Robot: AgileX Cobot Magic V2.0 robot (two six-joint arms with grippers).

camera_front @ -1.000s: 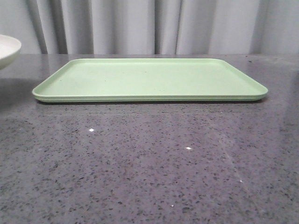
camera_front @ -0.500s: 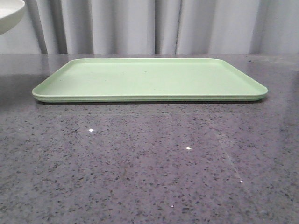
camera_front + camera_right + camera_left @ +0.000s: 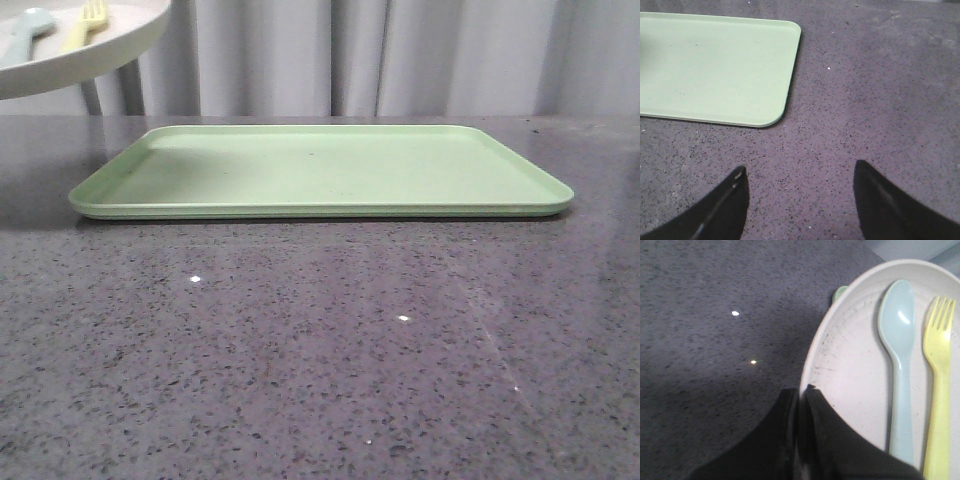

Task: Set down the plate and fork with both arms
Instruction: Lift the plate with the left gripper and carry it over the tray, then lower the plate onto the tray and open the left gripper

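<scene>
The pale cream plate (image 3: 90, 55) hangs in the air at the upper left of the front view, tilted, above the table and left of the tray. My left gripper (image 3: 803, 390) is shut on the plate's (image 3: 850, 365) rim. On the plate lie the yellow fork (image 3: 938, 365) (image 3: 85, 25) and a pale blue spoon (image 3: 897, 340) (image 3: 25, 32), side by side. My right gripper (image 3: 800, 172) is open over bare table, with nothing between its fingers. Neither gripper shows in the front view.
A large light-green tray (image 3: 320, 170) lies flat at the middle of the dark speckled table (image 3: 320, 350); its near right corner (image 3: 775, 107) shows in the right wrist view. A grey curtain (image 3: 400, 55) hangs behind the table.
The plate has risen and moved right, from the left edge of the front view to higher up, and now tilts so the fork and spoon show.
</scene>
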